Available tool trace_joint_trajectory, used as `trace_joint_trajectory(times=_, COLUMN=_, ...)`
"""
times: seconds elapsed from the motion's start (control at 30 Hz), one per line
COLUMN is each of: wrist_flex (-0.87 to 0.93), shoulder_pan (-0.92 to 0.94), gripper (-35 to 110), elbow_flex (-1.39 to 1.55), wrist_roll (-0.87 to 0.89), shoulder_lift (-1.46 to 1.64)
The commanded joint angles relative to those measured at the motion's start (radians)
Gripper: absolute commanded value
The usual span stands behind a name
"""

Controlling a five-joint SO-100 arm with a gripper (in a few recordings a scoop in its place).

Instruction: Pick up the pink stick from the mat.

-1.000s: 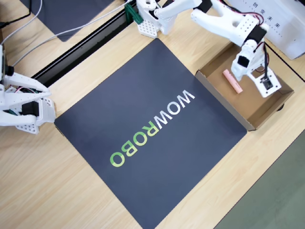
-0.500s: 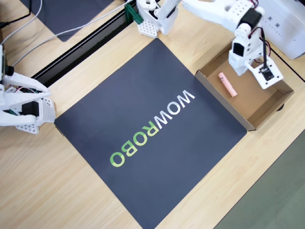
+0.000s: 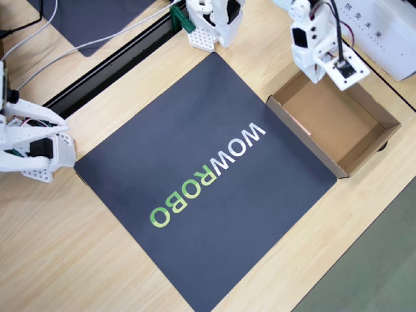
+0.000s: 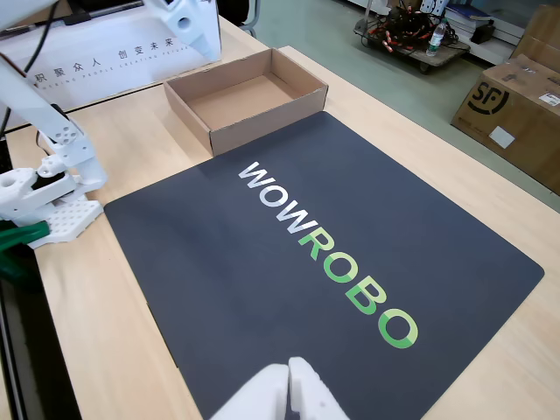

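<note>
The mat, dark with "WOWROBO" lettering, lies bare in the middle of the table. Inside the open cardboard box at the mat's right edge, a thin pale pink sliver, the pink stick, shows tight against the box's left inner wall. In the fixed view the box's near wall hides it. My white gripper hangs above the box's far corner, apart from the stick. Its jaws are not clear enough to read.
The arm's white base stands at the mat's far edge. A white case with printed characters sits behind the box. A black rail and a plain dark mat lie at the upper left.
The gripper has risen and drawn back from inside the box toward the base. The pink stick, left lying in the box, has rolled against the box's left wall.
</note>
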Motion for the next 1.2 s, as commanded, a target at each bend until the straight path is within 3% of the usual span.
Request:
trace_joint_trajectory(times=0.0, wrist_flex=-0.026, shoulder_pan=-0.021, gripper=0, elbow_flex=0.114, wrist_roll=-0.025, shoulder_lift=0.140)
trace_joint_trajectory(times=0.6, wrist_flex=-0.117, shoulder_pan=-0.025, gripper=0, elbow_flex=0.749, wrist_roll=-0.081, shoulder_lift=0.703)
trace_joint_trajectory(times=1.17, wrist_flex=-0.063, shoulder_pan=0.041, gripper=0, elbow_flex=1.295, wrist_roll=-0.189, shoulder_lift=1.216)
